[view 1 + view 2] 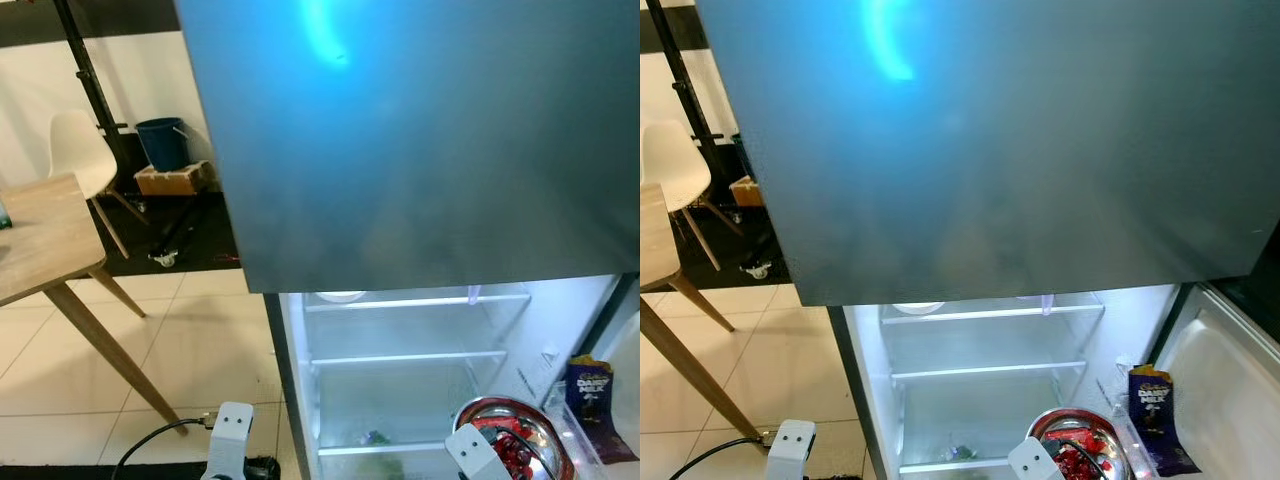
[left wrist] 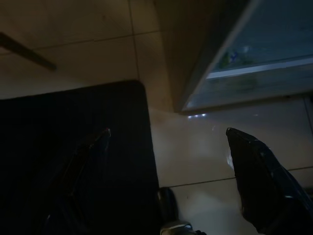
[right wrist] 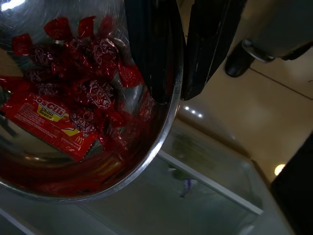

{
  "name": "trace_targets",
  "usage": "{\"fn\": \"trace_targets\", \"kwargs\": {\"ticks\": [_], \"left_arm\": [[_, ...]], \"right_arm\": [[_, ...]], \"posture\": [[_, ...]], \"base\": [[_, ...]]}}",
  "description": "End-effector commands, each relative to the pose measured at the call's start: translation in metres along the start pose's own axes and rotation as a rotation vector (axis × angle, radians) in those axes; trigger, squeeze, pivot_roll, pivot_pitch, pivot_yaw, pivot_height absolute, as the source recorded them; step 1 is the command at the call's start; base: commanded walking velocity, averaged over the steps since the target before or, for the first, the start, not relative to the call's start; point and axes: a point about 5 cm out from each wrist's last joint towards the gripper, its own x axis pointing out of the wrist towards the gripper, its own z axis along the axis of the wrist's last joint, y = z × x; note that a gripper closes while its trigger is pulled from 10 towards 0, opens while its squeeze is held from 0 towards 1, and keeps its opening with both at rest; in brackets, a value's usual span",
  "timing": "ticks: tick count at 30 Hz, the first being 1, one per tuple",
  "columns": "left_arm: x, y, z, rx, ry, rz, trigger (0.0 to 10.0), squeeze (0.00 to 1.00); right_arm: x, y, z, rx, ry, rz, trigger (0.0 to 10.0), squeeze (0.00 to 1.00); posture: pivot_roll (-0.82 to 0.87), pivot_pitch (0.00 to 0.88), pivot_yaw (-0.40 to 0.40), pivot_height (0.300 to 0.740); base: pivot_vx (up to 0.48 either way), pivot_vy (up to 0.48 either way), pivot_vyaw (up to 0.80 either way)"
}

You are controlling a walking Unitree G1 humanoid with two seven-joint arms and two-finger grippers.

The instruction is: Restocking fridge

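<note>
The fridge stands open below its shut grey upper door [image 1: 420,140], with lit glass shelves [image 1: 410,355] inside. My right gripper [image 3: 178,95] is shut on the rim of a steel bowl [image 3: 146,161], one finger inside and one outside. The bowl [image 1: 530,425] holds red wrapped candies [image 3: 88,93] and a red sauce packet [image 3: 54,120], and hangs low in front of the fridge's lower shelves. My left gripper [image 2: 167,132] is open over the floor, beside a black mat [image 2: 73,161] near the fridge's bottom corner.
A purple chocolate pack [image 1: 590,395] stands in the open door's bin at the right. A white dish [image 1: 340,296] sits on the top shelf, a small green item [image 1: 375,437] lower down. To the left are a wooden table [image 1: 40,235], white chair [image 1: 80,150] and blue bucket [image 1: 160,140].
</note>
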Motion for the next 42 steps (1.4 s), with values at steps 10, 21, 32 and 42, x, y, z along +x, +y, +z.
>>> {"fn": "trace_targets", "kwargs": {"ticks": [10, 21, 32, 42], "left_arm": [[-0.0016, 0.0006, -0.0070, 0.011, 0.019, 0.002, 10.0, 0.00], [-0.0013, 0.0028, -0.0049, -0.023, 0.009, 0.024, 10.0, 0.00], [-0.0016, 0.0037, -0.0053, -0.036, 0.008, 0.028, 10.0, 0.00], [-0.0024, 0.0040, -0.0076, -0.028, 0.016, 0.024, 10.0, 0.00]], "right_arm": [[0.0013, -0.0023, 0.0056, -0.009, -0.025, 0.001, 10.0, 0.00], [0.0013, -0.0020, 0.0057, -0.008, -0.025, 0.002, 10.0, 0.00], [0.0011, -0.0039, 0.0058, -0.015, -0.024, 0.002, 10.0, 0.00], [0.0019, -0.0035, 0.0082, -0.019, -0.032, 0.010, 10.0, 0.00]], "posture": [[-0.11, 0.098, 0.034, 0.740], [-0.11, 0.104, 0.036, 0.740], [-0.11, 0.109, 0.028, 0.740], [-0.11, 0.114, 0.024, 0.740]], "base": [[0.000, -0.048, 0.00], [0.000, -0.305, 0.00], [0.000, 0.000, 0.00], [0.000, 0.000, 0.00]]}}
